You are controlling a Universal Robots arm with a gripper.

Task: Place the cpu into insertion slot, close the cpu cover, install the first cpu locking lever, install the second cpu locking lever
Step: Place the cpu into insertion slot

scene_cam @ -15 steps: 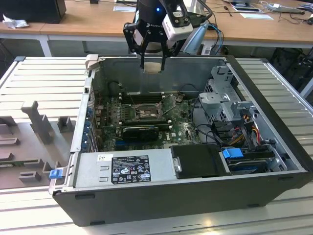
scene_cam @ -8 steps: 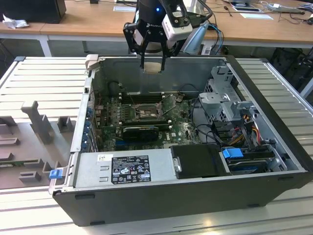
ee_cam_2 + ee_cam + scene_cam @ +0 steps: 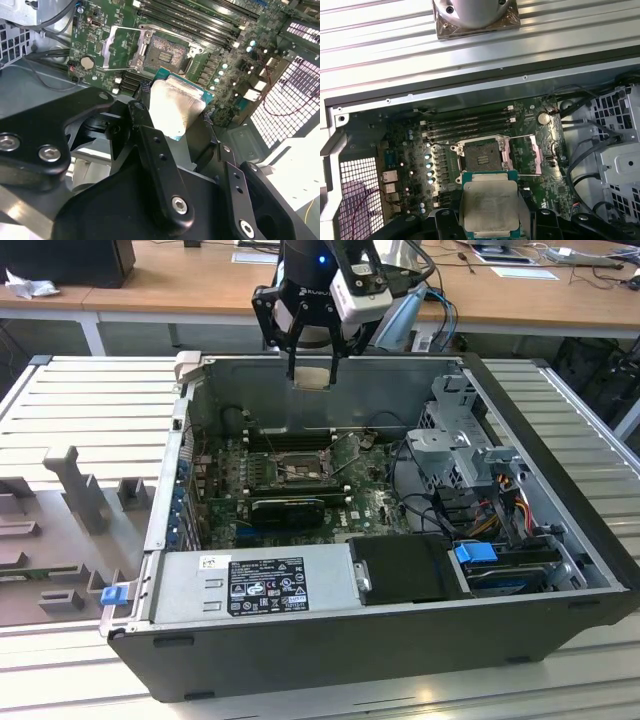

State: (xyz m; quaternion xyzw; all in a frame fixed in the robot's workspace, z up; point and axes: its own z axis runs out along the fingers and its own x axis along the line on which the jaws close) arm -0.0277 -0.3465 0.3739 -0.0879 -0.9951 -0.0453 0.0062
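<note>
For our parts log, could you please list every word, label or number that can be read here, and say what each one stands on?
None can be read with confidence.
Black label on the power supply: white print, too small to read.
White sticker beside it: too small to read.
Pale lettering on the gripper body: too small to read.
The cpu it grips: no marking shows on its top.

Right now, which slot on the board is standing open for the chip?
The square insertion slot, its cpu cover hinged open beside it; the memory slots are long, narrow and black.
</note>
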